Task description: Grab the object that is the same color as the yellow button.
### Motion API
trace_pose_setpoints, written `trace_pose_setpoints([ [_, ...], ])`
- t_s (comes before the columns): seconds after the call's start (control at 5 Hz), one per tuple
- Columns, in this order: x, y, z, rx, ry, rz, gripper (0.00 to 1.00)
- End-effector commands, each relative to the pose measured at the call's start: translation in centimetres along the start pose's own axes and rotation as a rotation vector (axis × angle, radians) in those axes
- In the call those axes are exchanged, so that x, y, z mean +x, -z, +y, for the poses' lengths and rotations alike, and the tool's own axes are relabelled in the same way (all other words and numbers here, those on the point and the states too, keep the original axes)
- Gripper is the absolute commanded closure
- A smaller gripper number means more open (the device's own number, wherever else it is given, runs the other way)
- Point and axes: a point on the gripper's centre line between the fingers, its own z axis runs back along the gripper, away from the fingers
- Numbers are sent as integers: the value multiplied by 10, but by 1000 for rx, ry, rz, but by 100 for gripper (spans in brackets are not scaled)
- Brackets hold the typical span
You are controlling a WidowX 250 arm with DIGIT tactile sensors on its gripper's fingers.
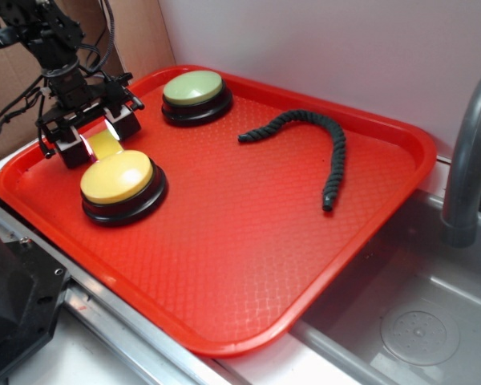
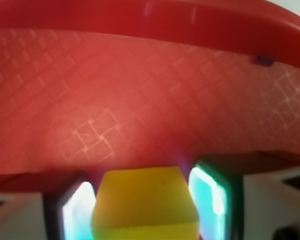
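hand (image 1: 96, 135) clamped on yellow block (image 2: 145, 200), beside yellow button (image 1: 118, 178), red tray (image 1: 248, 241)

Even, bright exterior light; wrist view blurred, pads glaring.
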Motion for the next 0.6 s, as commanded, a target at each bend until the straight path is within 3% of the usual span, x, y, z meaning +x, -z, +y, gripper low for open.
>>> trace_pose_setpoints([
  [0.0, 5, -63, -4, 13, 238, -44, 100],
  [0.2, -9, -105, -19, 19, 445, -35, 100],
  [0.4, -35, -135, -36, -5, 676, 24, 100],
])
